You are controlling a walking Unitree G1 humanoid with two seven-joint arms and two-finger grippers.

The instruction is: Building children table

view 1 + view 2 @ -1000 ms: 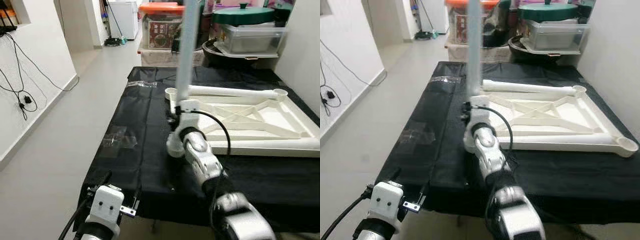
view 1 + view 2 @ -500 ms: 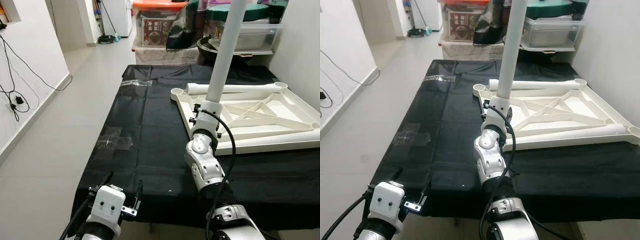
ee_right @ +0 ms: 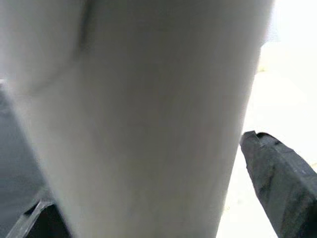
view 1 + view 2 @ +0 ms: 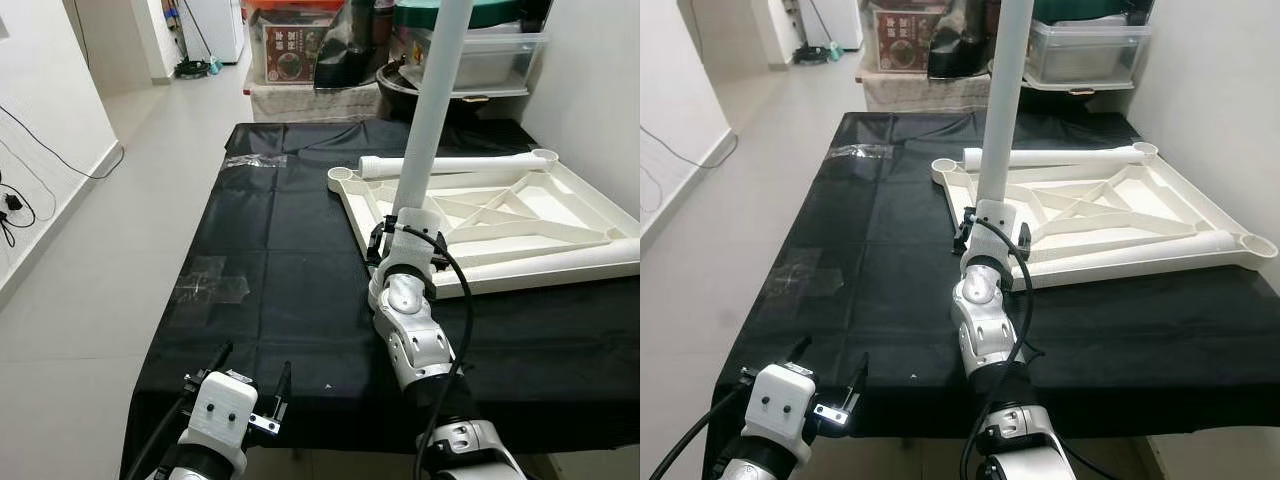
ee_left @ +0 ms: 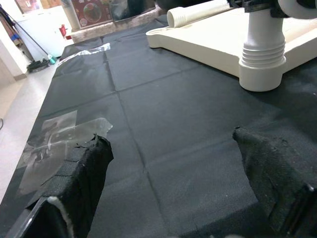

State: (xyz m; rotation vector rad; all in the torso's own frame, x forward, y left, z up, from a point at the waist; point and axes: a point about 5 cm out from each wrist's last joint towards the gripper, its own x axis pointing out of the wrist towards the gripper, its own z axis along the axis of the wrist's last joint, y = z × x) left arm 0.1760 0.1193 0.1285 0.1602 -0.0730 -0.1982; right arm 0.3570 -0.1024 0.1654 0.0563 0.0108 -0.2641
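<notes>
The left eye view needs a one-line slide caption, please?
Right gripper open around a white table leg upright in the upturned tabletop's corner socket.

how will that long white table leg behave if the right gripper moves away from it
The table leg stands upright, tall over a narrow threaded foot set in the tabletop's corner socket, so it would likely stay standing. Being in the socket, it would probably not roll on the black cloth. It looks like stiff, hollow plastic, probably light.

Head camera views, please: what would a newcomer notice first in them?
A long white table leg stands almost upright over the black-covered table, with the right gripper open around it near its lower end. Under it lies the upturned white tabletop frame with its cross ribs. The left gripper hovers open at the table's near edge.
</notes>
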